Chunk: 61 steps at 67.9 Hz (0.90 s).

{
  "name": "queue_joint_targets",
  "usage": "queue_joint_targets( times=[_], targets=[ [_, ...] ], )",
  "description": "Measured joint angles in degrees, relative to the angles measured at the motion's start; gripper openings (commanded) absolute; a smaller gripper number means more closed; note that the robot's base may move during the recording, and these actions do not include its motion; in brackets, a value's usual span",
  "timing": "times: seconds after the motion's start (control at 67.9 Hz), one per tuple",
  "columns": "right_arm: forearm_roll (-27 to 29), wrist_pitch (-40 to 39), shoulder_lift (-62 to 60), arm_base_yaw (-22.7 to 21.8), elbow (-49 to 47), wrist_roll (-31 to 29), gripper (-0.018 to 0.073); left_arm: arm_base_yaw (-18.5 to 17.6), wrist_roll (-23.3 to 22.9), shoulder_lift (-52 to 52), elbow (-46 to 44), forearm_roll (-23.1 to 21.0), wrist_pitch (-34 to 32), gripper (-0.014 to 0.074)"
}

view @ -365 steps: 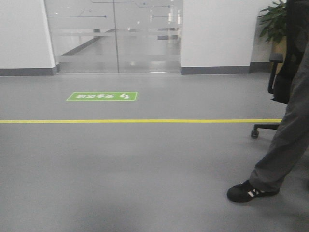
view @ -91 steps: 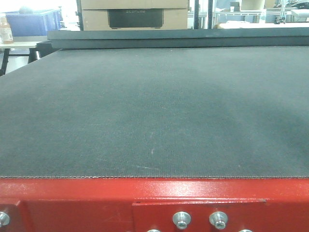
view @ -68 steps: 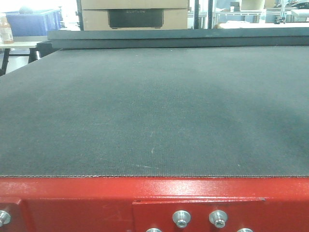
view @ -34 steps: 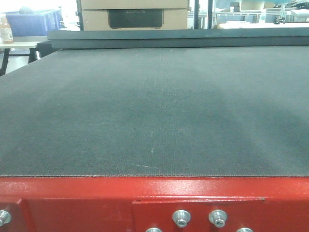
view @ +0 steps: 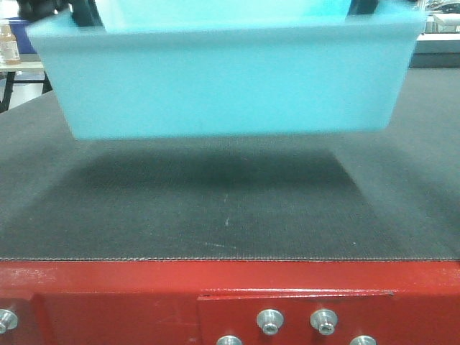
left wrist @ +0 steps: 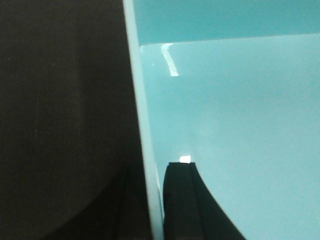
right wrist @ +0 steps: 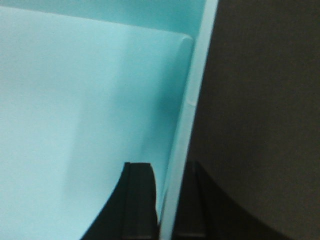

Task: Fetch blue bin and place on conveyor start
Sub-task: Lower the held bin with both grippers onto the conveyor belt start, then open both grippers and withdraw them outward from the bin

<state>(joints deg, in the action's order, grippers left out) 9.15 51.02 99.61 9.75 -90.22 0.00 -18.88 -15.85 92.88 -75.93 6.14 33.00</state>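
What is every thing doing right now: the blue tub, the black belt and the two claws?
blue bin: upright, held above the belt, looks empty.
conveyor start: nothing resting on it, only the bin's shadow.
left gripper: shut on the bin's left wall, one finger inside, one outside.
right gripper: shut on the bin's right wall, the same way.

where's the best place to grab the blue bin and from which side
Take the blue bin by the thin rim of each end wall, from above, one finger inside and one outside, as the left tool and right tool do. Its smooth walls taper downward, so a side squeeze may slip; the flared rim catches.
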Motion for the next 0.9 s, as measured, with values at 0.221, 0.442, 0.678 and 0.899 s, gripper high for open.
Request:
queue_joint_targets(
  times=[0.221,0.442,0.678,0.899],
  targets=[
    [0.00,-1.88,6.85,0.00,0.00,-0.65,-0.0025,0.16,-0.10,6.09,0.13,0.35,-0.89,-0.0104],
    [-0.38,-1.50,7.64,0.00,0.00,-1.31,0.0503,0.16,0.15,7.11,0.02,0.25,-0.64,0.0312],
    [-1.66,-1.39,3.73,0.00,0.00,-1.58,0.0459,0.06,0.35,6.95,-3.44,-0.21,2.43,0.0512],
    [-2.09,0.24,-6.41,0.00,0.00,-1.58,0.0032,0.06,0.42,-0.27,-5.24,-0.43,8.04,0.0247]
  ],
)
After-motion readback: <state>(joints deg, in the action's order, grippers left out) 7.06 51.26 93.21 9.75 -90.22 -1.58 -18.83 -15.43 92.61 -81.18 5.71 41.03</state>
